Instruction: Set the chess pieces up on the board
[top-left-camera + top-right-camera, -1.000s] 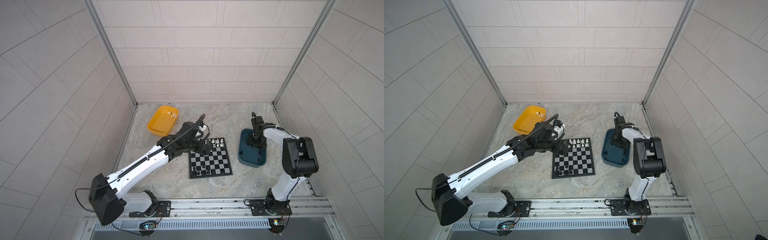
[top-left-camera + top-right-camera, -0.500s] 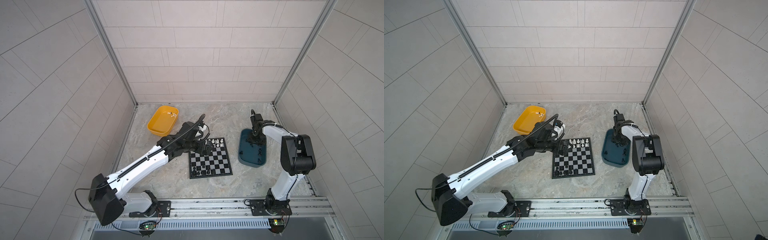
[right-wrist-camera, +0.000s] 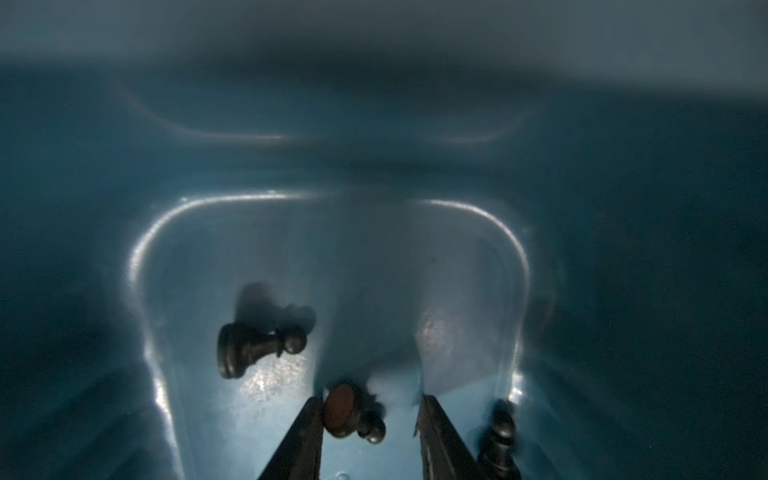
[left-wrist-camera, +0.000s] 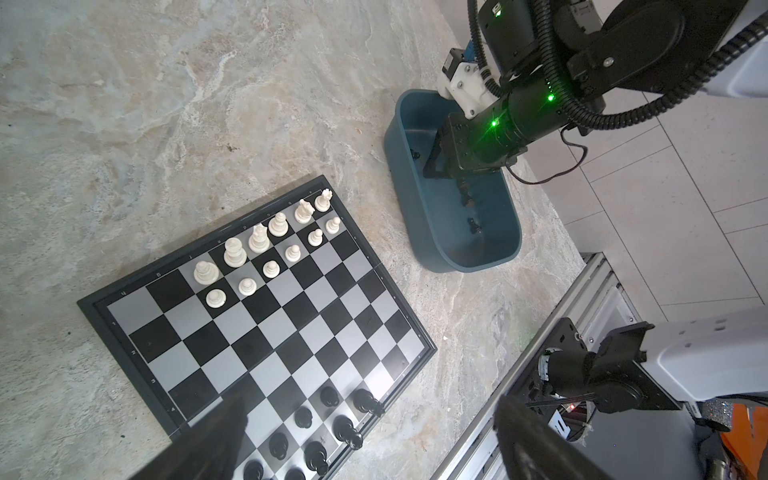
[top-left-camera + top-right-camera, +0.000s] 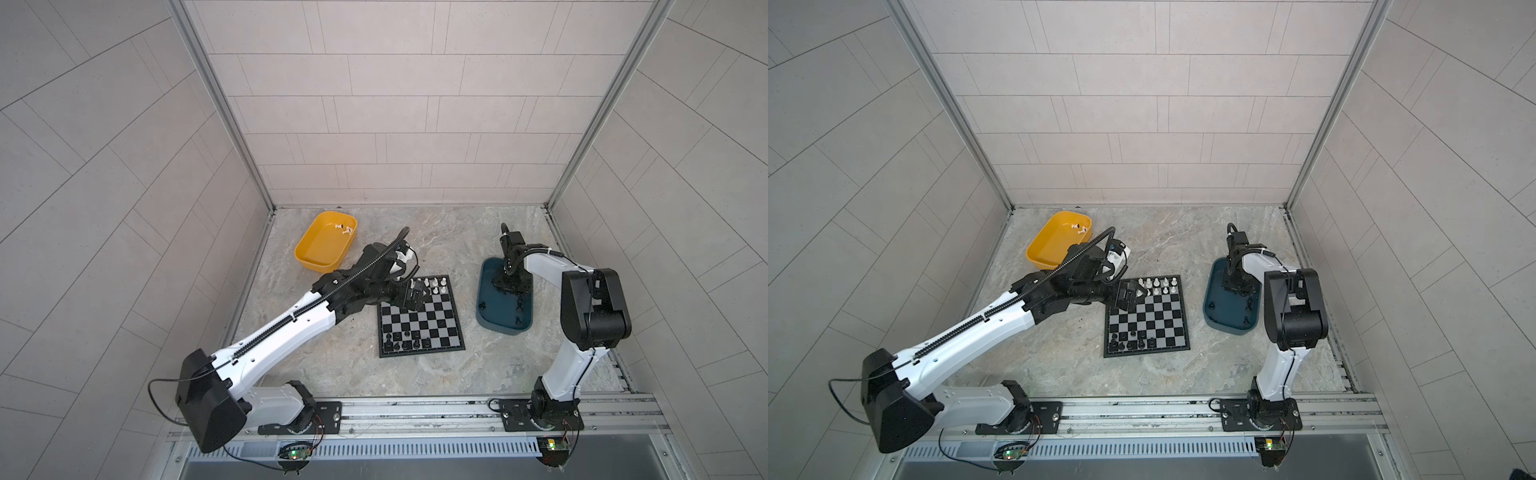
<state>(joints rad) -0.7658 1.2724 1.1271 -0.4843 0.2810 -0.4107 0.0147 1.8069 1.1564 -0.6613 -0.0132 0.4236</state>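
Left gripper (image 5: 415,296) wide apart over the board (image 5: 419,328), right gripper (image 3: 372,403) parted around black pawn (image 3: 345,415), teal tray (image 5: 482,303) right of the board.

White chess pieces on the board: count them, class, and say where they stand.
12. Six larger white pieces line one edge row of the board; six white pawns stand one row in front. The left wrist view shows that end unobstructed, so none seems hidden.

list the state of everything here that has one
left gripper, open above the board
right gripper, jaws apart around a toppled black piece
white pieces on board, upright
black pieces on board, upright
black pawn, on its side in the teal tray
yellow tray, holds a few white pieces
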